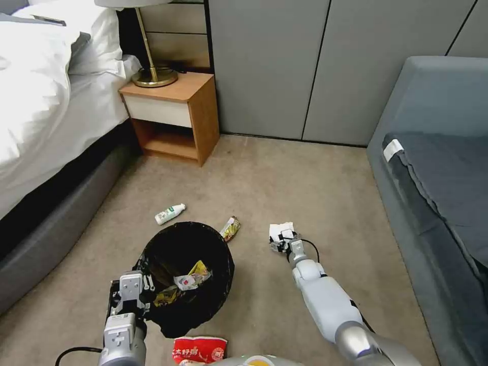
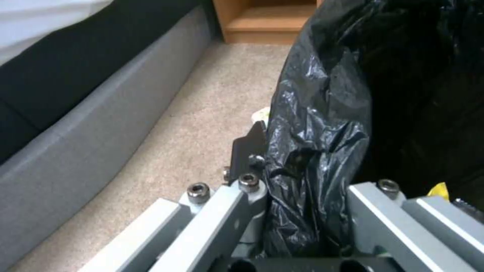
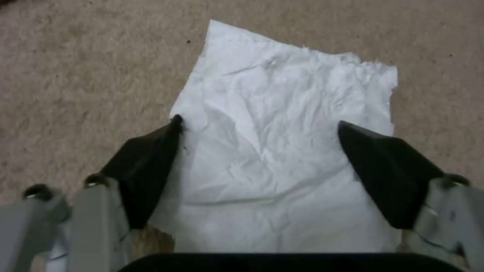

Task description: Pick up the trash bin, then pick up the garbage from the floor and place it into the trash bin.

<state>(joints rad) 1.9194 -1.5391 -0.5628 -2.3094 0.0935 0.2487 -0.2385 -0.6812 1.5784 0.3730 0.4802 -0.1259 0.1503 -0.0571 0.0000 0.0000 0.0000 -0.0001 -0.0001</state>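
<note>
While the left gripper [image 1: 133,291] clamps the bin [image 1: 186,274], right gripper [image 3: 259,151] straddles a tissue [image 3: 282,151], jaws wide. Some wrappers [image 1: 185,282] are binned; bottle [image 1: 169,213] remains.

The head view looks forward and down from above onto the carpet [image 1: 284,178], with the bed [image 1: 46,101] at left, the sofa [image 1: 437,168] at right and the wall far ahead. The left wrist view sits very close behind the left end effector [image 2: 302,177], facing along the floor toward the nightstand [image 2: 262,22]; it shares the trash bin [image 2: 353,94] and bed frame with the head view. The right wrist view looks steeply down, close behind the right end effector [image 3: 259,151], sharing the white tissue [image 3: 282,124].
</note>
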